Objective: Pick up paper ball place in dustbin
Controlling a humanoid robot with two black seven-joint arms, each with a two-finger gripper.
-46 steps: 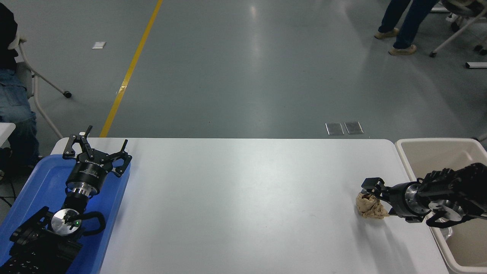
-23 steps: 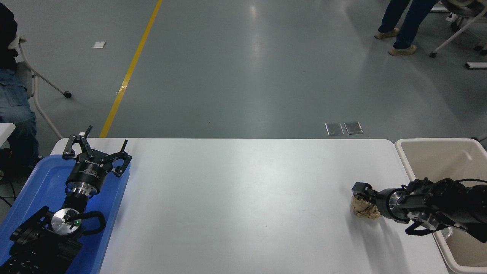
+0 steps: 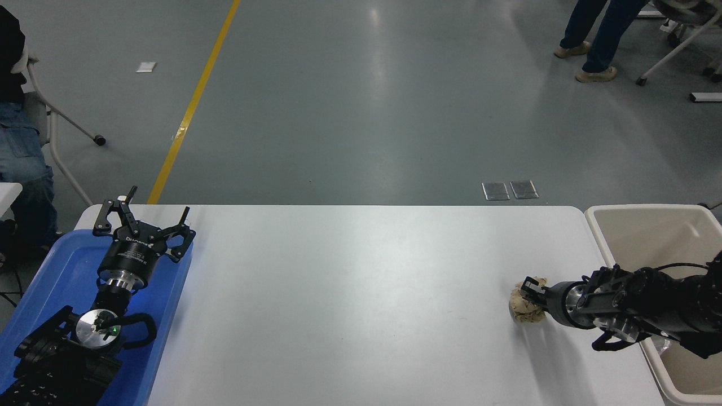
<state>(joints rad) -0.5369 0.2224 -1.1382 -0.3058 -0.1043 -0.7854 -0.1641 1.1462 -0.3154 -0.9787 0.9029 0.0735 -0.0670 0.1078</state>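
The paper ball (image 3: pixel 523 309), a wrinkly tan wad, rests on the white table (image 3: pixel 350 293) near its right end. My right gripper (image 3: pixel 531 298) reaches in low from the right and is closed around the ball, one black finger lying over its top; the other finger is hidden behind the paper. The dustbin (image 3: pixel 637 211), a beige-cream tub, stands just off the table's right edge, behind and under my right arm. My left gripper (image 3: pixel 144 223) is open and parked over the blue tray at the lower left.
A shallow blue tray (image 3: pixel 51 282) lies at the table's left end under the left arm. A seated person is at the far left edge, and a standing person's legs (image 3: pixel 598 34) show at the top right.
My right gripper has dropped down onto the paper ball and slid left. The ball has moved a little left with it and looks more squeezed. The left arm has not moved.
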